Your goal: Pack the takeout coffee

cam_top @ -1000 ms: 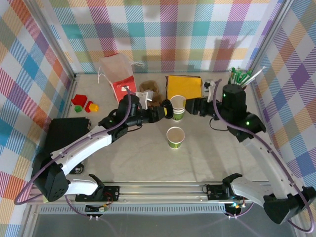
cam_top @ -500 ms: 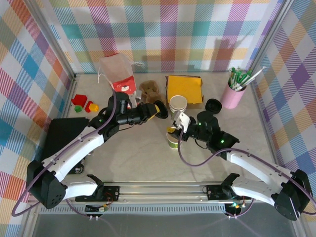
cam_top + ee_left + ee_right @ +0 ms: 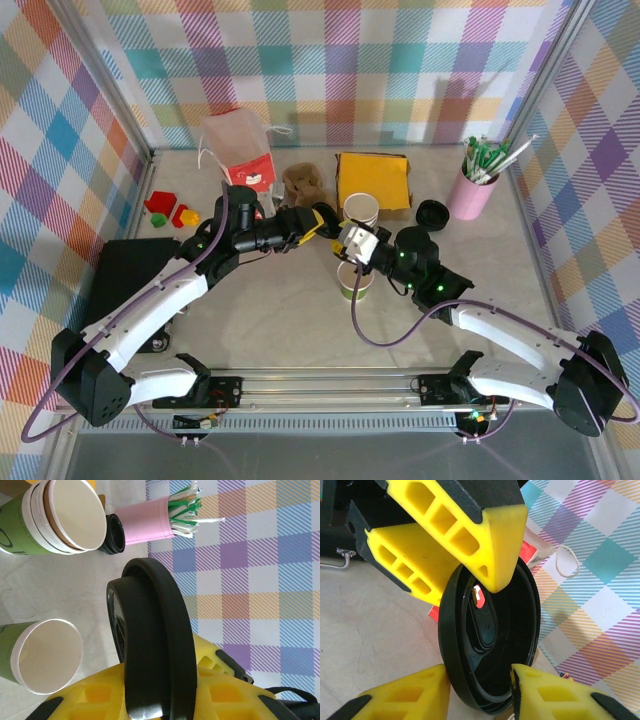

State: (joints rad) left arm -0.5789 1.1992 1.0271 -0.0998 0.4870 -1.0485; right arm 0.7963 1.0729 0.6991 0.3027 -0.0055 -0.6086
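Right gripper (image 3: 340, 238) swung over, jaws narrowing around black lid (image 3: 490, 640) that left gripper (image 3: 320, 222) clamps; firm contact unclear. Likely handover, then capping takeout coffee (image 3: 354, 286).

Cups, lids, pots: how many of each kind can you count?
Single green cup: 1
Cup stack: 1
Black lid: 2, one gripped, one lying flat
Pink pot: 1
Total: 5
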